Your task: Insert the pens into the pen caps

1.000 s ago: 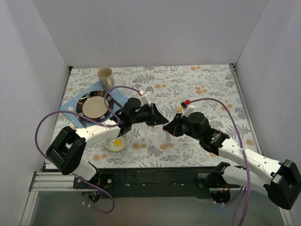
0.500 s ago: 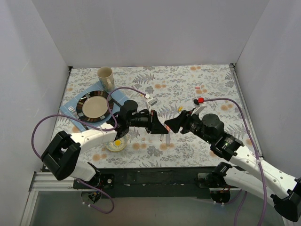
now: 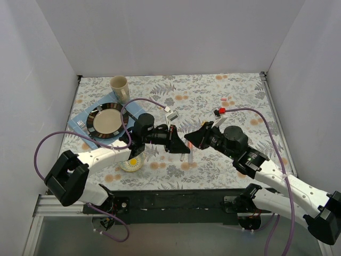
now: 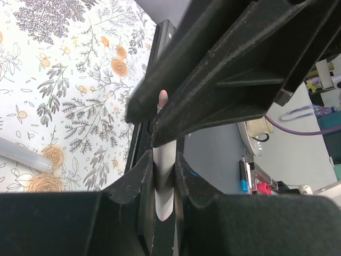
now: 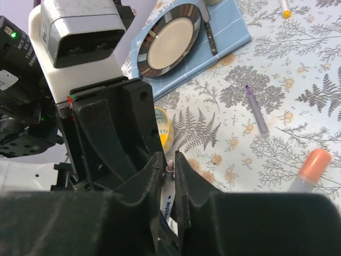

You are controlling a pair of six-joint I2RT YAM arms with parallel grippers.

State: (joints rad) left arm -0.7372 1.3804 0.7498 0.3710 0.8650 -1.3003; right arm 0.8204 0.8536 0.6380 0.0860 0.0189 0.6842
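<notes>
My left gripper and right gripper meet nose to nose above the middle of the table. In the left wrist view my left gripper is shut on the pale barrel of a pen, whose pink tip pokes out past the right gripper's dark fingers. In the right wrist view my right gripper has its jaws closing on the same pen just below the pink tip. A purple pen, an orange pen and a yellow pen lie on the cloth. A small pink cap lies at the far right.
A dark-rimmed plate sits on a blue mat at the left with cutlery beside it. A beige cup stands behind it. A yellow-patterned bowl stands under my left arm.
The left gripper has come up and nearer with the pen. The right gripper has risen and is closing on the pen's tip end.
</notes>
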